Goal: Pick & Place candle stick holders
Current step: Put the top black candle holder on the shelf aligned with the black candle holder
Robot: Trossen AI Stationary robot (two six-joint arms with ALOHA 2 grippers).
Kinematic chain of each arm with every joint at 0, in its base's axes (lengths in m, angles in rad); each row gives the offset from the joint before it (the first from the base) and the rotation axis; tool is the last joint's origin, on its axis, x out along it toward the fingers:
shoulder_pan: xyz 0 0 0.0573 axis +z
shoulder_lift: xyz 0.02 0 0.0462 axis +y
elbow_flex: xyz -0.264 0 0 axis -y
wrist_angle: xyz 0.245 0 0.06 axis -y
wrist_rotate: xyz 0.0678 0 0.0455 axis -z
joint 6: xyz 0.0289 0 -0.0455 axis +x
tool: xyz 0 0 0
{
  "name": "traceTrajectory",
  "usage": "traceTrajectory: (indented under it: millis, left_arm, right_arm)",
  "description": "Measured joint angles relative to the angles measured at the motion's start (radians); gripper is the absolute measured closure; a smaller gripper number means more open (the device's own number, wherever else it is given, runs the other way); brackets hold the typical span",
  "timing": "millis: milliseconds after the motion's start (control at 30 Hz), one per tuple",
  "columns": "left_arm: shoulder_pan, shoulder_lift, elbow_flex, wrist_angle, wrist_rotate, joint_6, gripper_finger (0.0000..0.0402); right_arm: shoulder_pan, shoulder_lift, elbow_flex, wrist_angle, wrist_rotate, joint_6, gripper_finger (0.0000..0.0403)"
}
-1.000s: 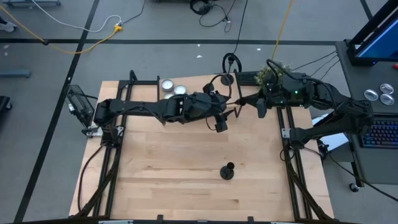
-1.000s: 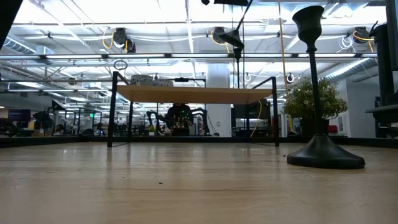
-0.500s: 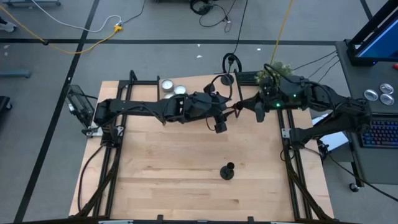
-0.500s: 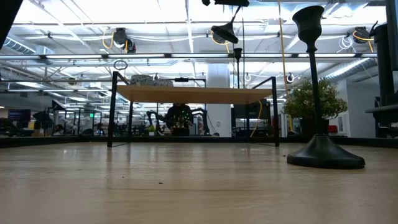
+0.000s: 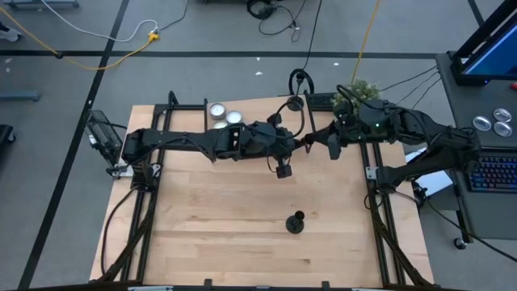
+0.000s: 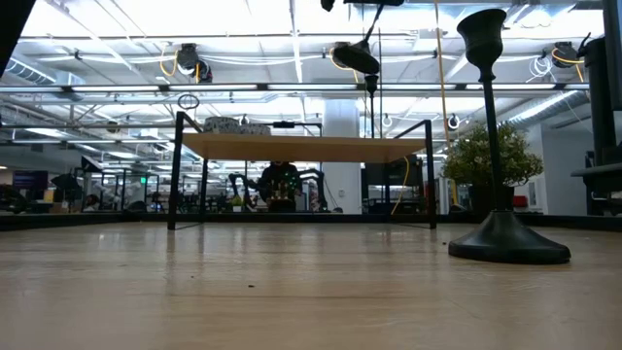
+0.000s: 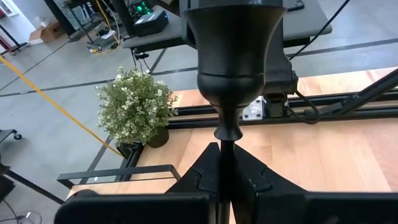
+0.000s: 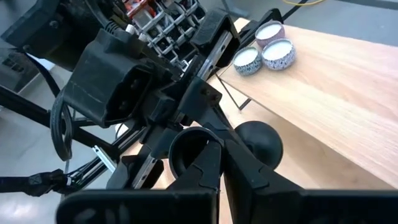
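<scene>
The right claw (image 5: 313, 141) meets the left claw (image 5: 292, 142) in mid-air over the far middle, so this looks like a handover in the making. Left claw is pinched tight on the stem of a candle stick holder (image 7: 235, 59), and the right's fingers (image 8: 245, 171) are shut on the stem too. A second holder (image 5: 296, 222) stands alone nearer the front.

Left arm (image 5: 202, 141): matte black, segmented links, black cable loops along its length. Right arm (image 5: 420, 133): matte black, bulkier joints, small green indicator light at upper right of frame. Fingers (image 8: 205, 177): dark, angular, ridged plastic.
</scene>
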Motion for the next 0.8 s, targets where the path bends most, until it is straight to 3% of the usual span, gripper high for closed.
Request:
traceTrajectory:
  millis: [267, 600, 800]
  left_arm:
    - [0.0, 0.0, 0.0, -0.003, -0.007, -0.01, 0.0391]
    - [0.0, -0.001, 0.0, -0.018, -0.064, -0.067, 0.0391]
    - [0.024, -0.001, 0.0, 0.077, -0.122, -0.148, 0.0391]
  right_arm:
    - [-0.004, -0.005, 0.0, -0.001, 0.0, -0.024, 0.0395]
    - [-0.003, -0.069, 0.0, -0.002, 0.002, -0.121, 0.034]
    - [-0.003, -0.15, -0.01, 0.0, 0.002, -0.154, 0.0344]
